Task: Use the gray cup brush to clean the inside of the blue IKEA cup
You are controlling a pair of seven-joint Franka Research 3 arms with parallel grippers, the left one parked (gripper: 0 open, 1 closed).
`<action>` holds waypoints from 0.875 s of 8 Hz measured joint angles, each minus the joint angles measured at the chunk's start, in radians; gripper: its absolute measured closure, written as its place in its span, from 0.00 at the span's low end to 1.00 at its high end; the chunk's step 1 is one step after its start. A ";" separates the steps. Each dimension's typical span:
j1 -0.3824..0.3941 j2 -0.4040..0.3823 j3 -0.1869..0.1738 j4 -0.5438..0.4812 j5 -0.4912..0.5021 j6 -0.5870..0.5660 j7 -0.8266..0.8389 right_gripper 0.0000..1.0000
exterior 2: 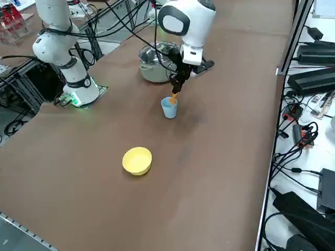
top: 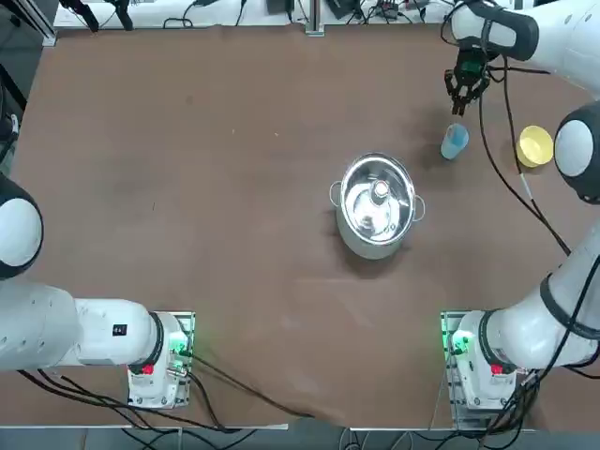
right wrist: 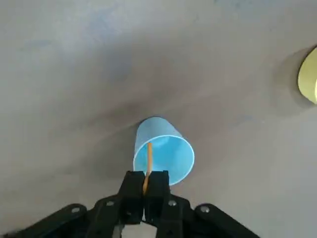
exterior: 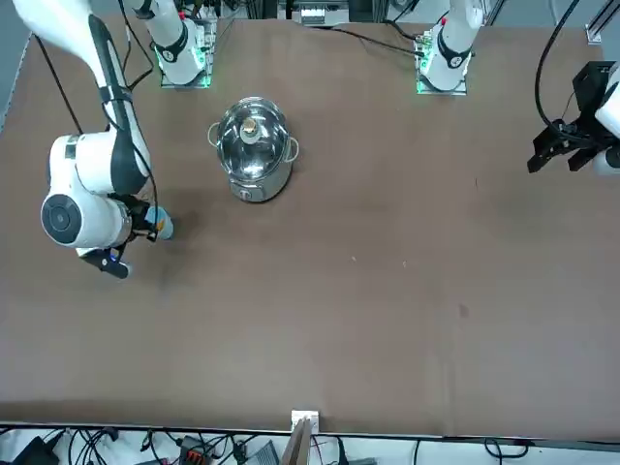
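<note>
The right gripper (right wrist: pixel 147 177) is hovering above the blue cup (exterior 2: pixel 169 107); its jaws are closing tightly on the orange handle of the brush (right wrist: pixel 149 158), which is pointing down into the cup's open mouth; the brush's head is hiding from sight, so I cannot tell whether it is touching the inside wall. The cup is standing on the brown table (exterior 2: pixel 104 172); in the wrist view the handle is crossing the rim and showing against the pale blue interior.

The yellow bowl (exterior 2: pixel 137 161) is sitting near the blue cup, apart from it, on the robot's right; the steel pot (top: pixel 371 216) is standing on the robot's left of the blue cup and nearer the arms' bases, well apart from the cup; its shiny lid (top: pixel 378 199) is covering it, and its two side handles are sticking out. The right arm (exterior 2: pixel 187 21) is reaching out over the table, and black cables (top: pixel 514 178) are hanging along it.
</note>
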 joint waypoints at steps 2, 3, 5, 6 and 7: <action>-0.002 0.002 -0.002 0.000 0.000 -0.032 0.000 0.96; -0.004 0.002 -0.005 0.000 -0.001 -0.035 0.000 0.96; -0.010 0.002 -0.011 0.000 -0.024 -0.037 0.000 0.96; -0.014 0.003 -0.012 0.000 -0.051 -0.038 0.000 0.96; -0.018 0.006 -0.012 0.000 -0.071 -0.038 0.000 0.96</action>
